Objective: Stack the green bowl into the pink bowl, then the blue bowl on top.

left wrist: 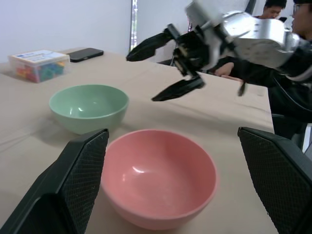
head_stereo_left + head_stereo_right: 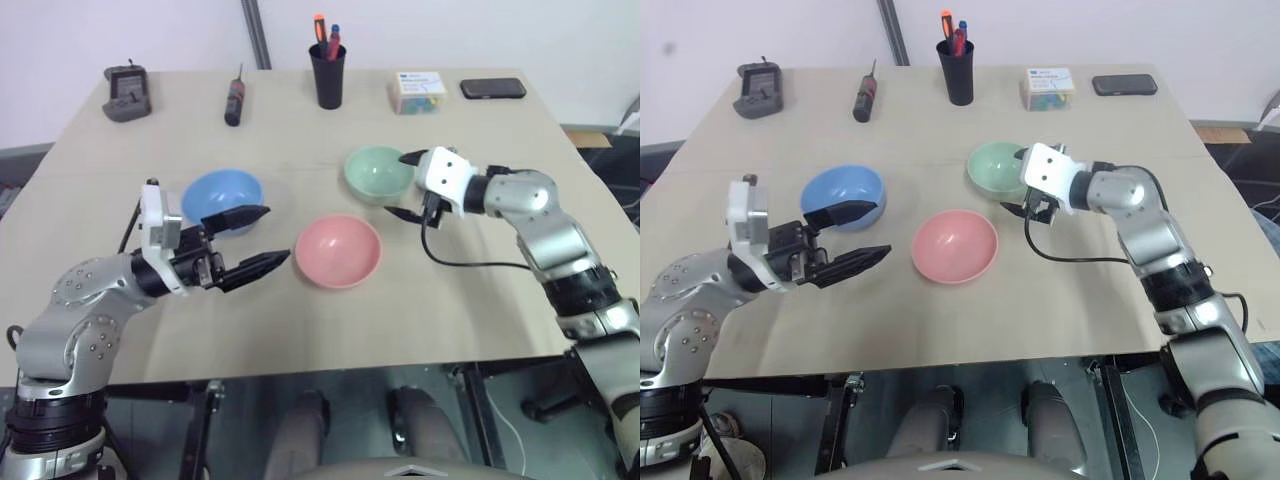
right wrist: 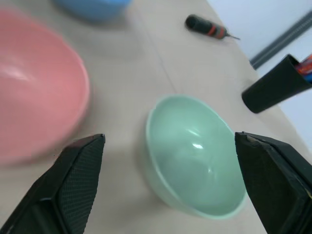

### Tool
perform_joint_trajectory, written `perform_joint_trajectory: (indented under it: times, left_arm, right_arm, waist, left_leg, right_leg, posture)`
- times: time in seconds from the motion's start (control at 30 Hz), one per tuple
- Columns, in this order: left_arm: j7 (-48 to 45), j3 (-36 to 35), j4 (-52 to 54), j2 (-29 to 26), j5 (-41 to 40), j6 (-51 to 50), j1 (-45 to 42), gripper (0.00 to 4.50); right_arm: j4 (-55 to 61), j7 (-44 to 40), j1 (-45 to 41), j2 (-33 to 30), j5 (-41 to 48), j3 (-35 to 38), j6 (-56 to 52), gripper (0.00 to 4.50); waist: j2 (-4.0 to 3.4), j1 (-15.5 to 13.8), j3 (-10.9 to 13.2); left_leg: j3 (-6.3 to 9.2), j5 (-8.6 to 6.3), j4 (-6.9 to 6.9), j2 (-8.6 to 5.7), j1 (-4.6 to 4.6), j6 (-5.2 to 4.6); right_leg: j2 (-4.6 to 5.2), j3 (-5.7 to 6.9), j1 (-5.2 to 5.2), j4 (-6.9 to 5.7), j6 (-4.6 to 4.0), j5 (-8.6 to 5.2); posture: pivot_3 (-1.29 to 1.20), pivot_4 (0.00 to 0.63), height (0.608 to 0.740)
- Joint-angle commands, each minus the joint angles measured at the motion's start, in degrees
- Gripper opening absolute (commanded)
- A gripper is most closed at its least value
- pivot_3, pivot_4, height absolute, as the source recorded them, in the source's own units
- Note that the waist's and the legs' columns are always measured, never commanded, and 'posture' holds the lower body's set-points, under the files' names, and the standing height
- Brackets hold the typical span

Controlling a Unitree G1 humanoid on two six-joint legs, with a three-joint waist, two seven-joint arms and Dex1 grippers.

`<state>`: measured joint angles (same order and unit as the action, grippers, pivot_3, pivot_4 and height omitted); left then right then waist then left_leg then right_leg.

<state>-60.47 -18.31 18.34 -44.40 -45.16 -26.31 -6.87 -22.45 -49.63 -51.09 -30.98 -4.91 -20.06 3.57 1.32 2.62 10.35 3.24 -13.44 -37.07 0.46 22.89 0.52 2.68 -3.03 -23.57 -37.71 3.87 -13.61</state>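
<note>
The green bowl (image 2: 378,172) stands upright at the table's middle right. The pink bowl (image 2: 338,250) sits nearer me, and the blue bowl (image 2: 221,197) lies to its left. My right gripper (image 2: 397,185) hovers open at the green bowl's right rim, holding nothing. The right wrist view has the green bowl (image 3: 195,156) ahead of its two spread fingers (image 3: 73,180). My left gripper (image 2: 275,235) is open and empty between the blue and pink bowls, pointing at the pink bowl (image 1: 158,175). The left wrist view also catches the right gripper (image 1: 141,79) beyond the green bowl (image 1: 87,105).
Along the far edge stand a dark grey device (image 2: 128,95), a screwdriver (image 2: 235,100), a black pen cup (image 2: 327,72), a box of colourful pieces (image 2: 418,92) and a phone (image 2: 492,88). A person (image 1: 273,9) sits beyond the table's right side.
</note>
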Motion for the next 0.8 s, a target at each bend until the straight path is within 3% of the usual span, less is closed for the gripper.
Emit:
perform_joint_trajectory:
  times: [0.03,0.23,0.27,0.33,0.6,0.73,0.8]
  left_arm:
    - [1.3,-3.0,3.6,-0.6,-0.6,0.3,1.5,4.50]
    - [3.5,-5.9,7.1,-0.3,-1.5,-0.1,5.5,4.50]
    - [3.9,-6.4,7.7,-0.2,-1.7,-0.2,6.2,4.50]
    - [4.6,-7.1,8.7,0.0,-2.0,-0.3,7.3,4.50]
    - [6.7,-7.4,9.9,1.2,-0.8,1.1,9.1,4.50]
    - [7.3,-6.1,8.7,1.7,0.4,2.0,8.1,4.50]
    - [7.8,-5.6,7.5,2.1,1.7,2.7,7.6,4.50]
  right_arm:
    - [-13.2,0.4,-6.6,1.9,-5.4,-2.6,12.0,4.46]
    - [-29.7,2.8,-12.3,7.1,-10.3,-5.1,20.2,4.46]
    - [-32.5,3.5,-13.2,7.9,-11.3,-5.3,21.4,3.90]
    - [-36.8,4.4,-14.5,8.9,-12.9,-5.7,23.1,3.33]
    - [-43.1,4.1,-17.3,9.6,-14.6,-4.5,27.1,0.07]
    - [-40.2,1.6,-17.4,8.8,-11.6,-1.6,27.4,0.07]
    - [-34.2,-4.1,-16.1,8.0,-6.8,1.1,26.8,0.07]
  waist:
    - [0.00,0.0,0.0]
    - [-0.01,-0.1,0.0]
    - [-0.02,-0.1,0.0]
    - [-0.04,-0.1,0.0]
    - [-0.08,-0.1,0.1]
    - [-0.12,-0.1,0.1]
    - [-0.19,-0.1,0.1]
  left_leg:
    - [-0.02,0.00,0.01,0.00,0.01,0.00]
    - [0.00,0.00,0.15,-0.02,0.03,0.01]
    - [0.01,0.00,0.17,-0.03,0.02,0.01]
    - [0.01,0.00,0.19,-0.04,0.01,0.01]
    - [0.02,0.01,0.20,-0.06,-0.01,0.02]
    - [0.02,0.01,0.21,-0.06,-0.01,0.02]
    - [0.03,0.01,0.21,-0.06,0.00,0.02]
  right_leg:
    - [0.01,-0.02,-0.02,0.02,0.00,0.00]
    - [0.05,-0.02,-0.04,0.08,-0.01,0.01]
    - [0.05,-0.01,-0.04,0.08,-0.02,0.01]
    - [0.06,-0.02,-0.05,0.07,-0.02,0.01]
    - [0.07,-0.02,-0.04,0.06,-0.03,0.00]
    - [0.06,-0.02,-0.04,0.05,-0.03,0.00]
    - [0.06,-0.01,-0.05,0.06,-0.03,0.01]
  posture:
    - [0.00,0.150,0.740]
    - [0.00,0.150,0.740]
    - [0.00,0.150,0.740]
    - [0.00,0.150,0.740]
    - [0.00,0.150,0.740]
    - [0.00,0.150,0.740]
    - [0.00,0.150,0.740]
